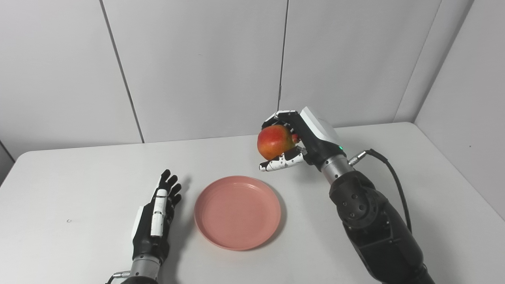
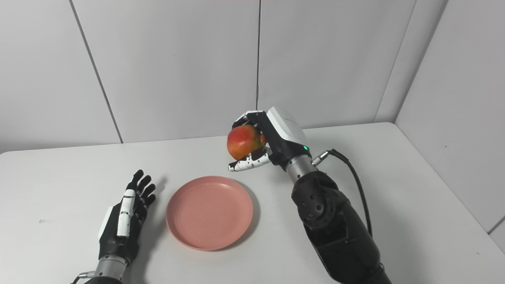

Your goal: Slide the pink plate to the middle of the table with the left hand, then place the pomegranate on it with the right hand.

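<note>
On the tabletop, white & matte, far left: the left hand lies w/ its black fingers stretched out and apart, holding nothing, just beside the plate's left edge but not touching it. Next over, near the middle: one pink plate, round, shallow, raised rim, nothing on it, sitting flat. Further right & higher up: one pomegranate, roundish, red w/ yellow-orange blush, smooth skin, held in the air above the tabletop, beyond the plate's far-right rim, not touching the plate. The right hand is wrapped round it: fingers curl over the top and back, thumb underneath, fruit's left face showing. Black cable runs from the wrist along the right forearm. Count: 1 plate, 1 fruit, 2 hands.
</note>
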